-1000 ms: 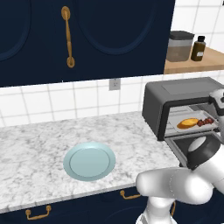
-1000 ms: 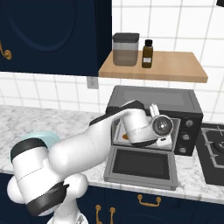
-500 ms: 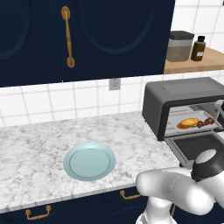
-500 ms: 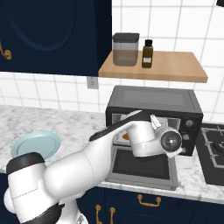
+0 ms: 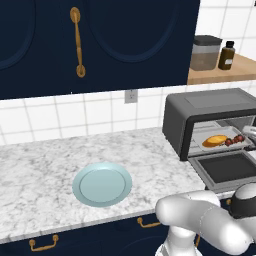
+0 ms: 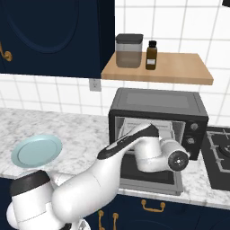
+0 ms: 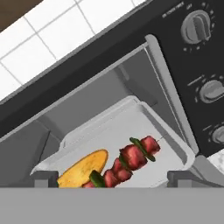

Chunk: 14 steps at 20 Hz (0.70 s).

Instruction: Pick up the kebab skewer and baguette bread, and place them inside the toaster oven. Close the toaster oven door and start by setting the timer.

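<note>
Dark grey and rigid, the toaster oven door (image 5: 225,170) hangs open and flat over the desk (image 5: 45,165), best pushed up by its handle bar, while the jaws stand apart, empty (kebab skewer (image 7: 131,159) and baguette bread (image 7: 83,168) already on the tray inside).

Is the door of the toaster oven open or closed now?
Open. The toaster oven door lies folded down flat in front of the toaster oven, leaving the baguette bread and kebab skewer visible on the tray inside.

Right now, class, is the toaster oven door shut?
No: the door lies folded down flat in front of the toaster oven, leaving the bread and skewer inside exposed.
</note>
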{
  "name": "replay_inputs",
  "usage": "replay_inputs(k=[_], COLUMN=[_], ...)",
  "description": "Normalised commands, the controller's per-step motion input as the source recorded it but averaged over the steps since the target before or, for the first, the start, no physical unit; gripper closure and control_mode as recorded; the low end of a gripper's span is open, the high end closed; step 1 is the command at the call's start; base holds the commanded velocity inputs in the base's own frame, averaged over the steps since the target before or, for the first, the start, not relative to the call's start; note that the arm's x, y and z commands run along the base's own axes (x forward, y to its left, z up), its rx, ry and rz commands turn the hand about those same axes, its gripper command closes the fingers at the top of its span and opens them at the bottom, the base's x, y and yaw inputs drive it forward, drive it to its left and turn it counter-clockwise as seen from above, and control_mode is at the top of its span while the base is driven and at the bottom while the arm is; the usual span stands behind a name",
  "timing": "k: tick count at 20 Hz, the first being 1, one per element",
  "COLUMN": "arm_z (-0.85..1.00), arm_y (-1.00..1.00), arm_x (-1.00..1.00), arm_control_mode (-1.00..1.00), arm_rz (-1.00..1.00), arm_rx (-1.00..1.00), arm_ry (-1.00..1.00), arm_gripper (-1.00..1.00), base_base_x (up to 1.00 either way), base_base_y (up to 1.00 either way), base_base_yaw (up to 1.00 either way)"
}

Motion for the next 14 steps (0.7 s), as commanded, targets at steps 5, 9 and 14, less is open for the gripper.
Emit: replay_inputs(k=[5, 9, 14], arm_z=[-0.25, -0.14, -0.02], arm_y=[0.42, 0.67, 0.34], arm_x=[-0.06, -0.19, 0.01], arm_control_mode=[-1.0, -1.0, -1.0], arm_rz=[0.19, 0.08, -0.03], arm_rx=[-0.34, -0.32, -0.12], arm_ry=[-0.11, -0.1, -0.02], arm_gripper=[-1.0, -1.0, -1.0], base_base_x=[0.0, 0.0, 0.0], base_base_y=[0.0, 0.0, 0.0], base_base_yaw=[0.0, 0.0, 0.0])
